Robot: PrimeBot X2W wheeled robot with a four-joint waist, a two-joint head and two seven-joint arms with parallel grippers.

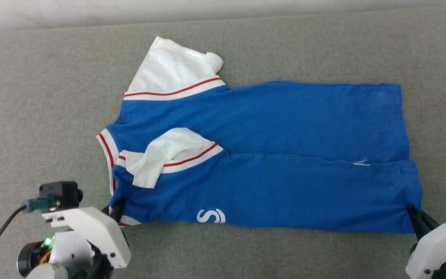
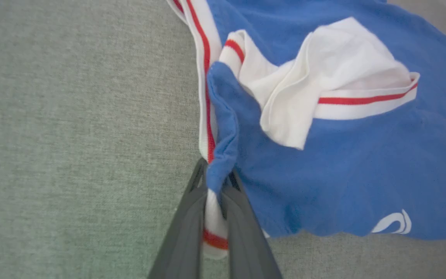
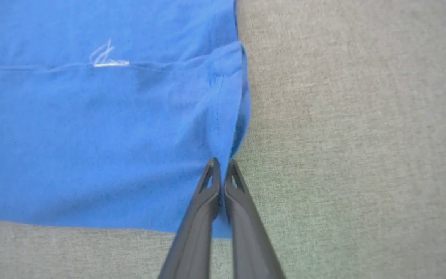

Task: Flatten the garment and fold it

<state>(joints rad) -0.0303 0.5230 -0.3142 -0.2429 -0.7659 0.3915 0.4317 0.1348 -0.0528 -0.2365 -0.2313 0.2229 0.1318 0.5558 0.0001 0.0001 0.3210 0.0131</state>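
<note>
1. The shirt (image 1: 269,155) lies sideways across the middle of the head view on the grey cloth surface (image 1: 33,116). Its collar is toward the left of the frame, its hem toward the right, and its near long edge runs along the lower part.
2. Left gripper (image 1: 116,207), lower left of the frame: the fingers are clamped on the collar-side corner. In the left wrist view, blue cloth and red-striped white trim are squeezed between them.
3. Right gripper (image 1: 414,217), lower right: the fingers are pressed together at the near hem corner. The cloth puckers into their tips, so the corner appears pinched.
4. Step in hand, as judged: the near edge, held by both corners, is about to be released.
5. To fold the shirt well later, raise both corners level and together, and keep the edge taut between them.
6. The crumpled white sleeve (image 1: 165,155), left of centre, should end up tucked inside the fold.
</note>
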